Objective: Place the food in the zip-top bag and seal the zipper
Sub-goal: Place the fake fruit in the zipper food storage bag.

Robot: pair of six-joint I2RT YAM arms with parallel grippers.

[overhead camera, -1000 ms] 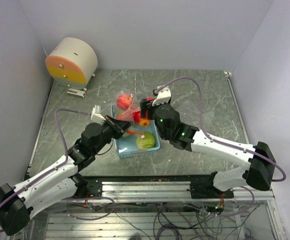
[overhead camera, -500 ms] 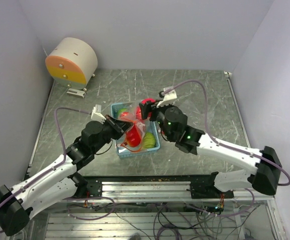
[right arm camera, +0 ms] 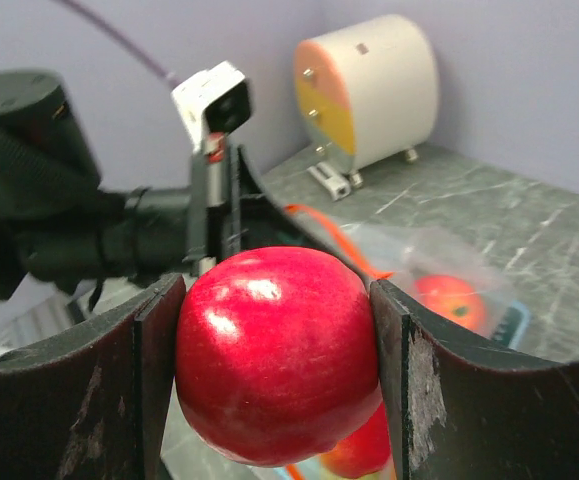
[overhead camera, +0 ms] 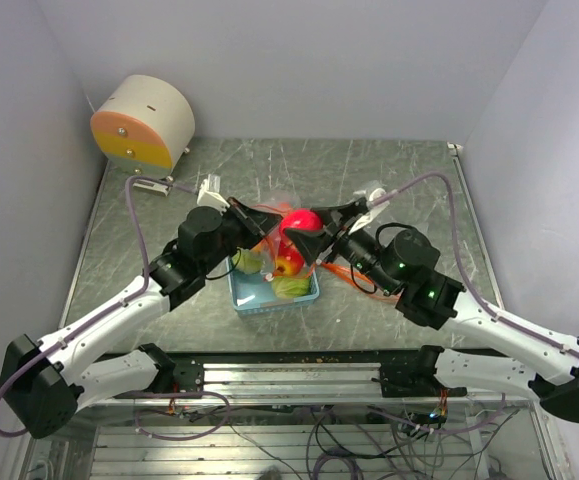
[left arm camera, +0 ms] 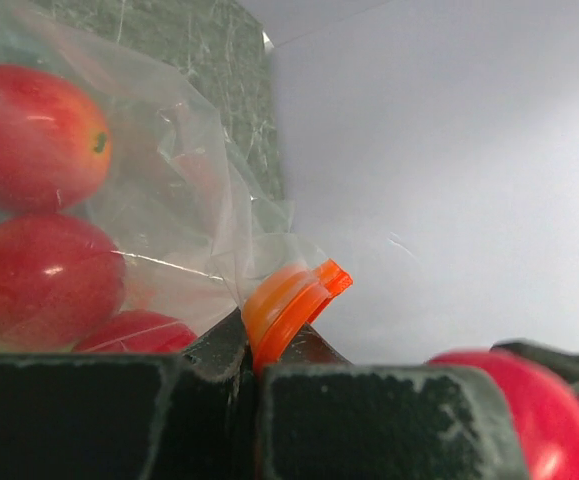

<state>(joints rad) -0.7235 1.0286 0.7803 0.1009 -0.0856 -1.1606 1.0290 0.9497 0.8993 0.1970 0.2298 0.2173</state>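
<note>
Higher over the blue basket point(overhead camera: 274, 301) now, my right gripper point(overhead camera: 319, 228) clamps a red toy fruit point(right arm camera: 274, 355) beside the zip-top bag point(left arm camera: 189, 170); my left gripper point(left arm camera: 254, 375) stays pinched shut on its zipper point(left arm camera: 287, 300).

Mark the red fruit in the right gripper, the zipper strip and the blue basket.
red fruit point(right arm camera: 274, 355), right wrist view, middle of its glossy front.
zipper point(left arm camera: 287, 300), left wrist view, its curled orange end.
blue basket point(overhead camera: 269, 307), top external view, its near wall.
</note>
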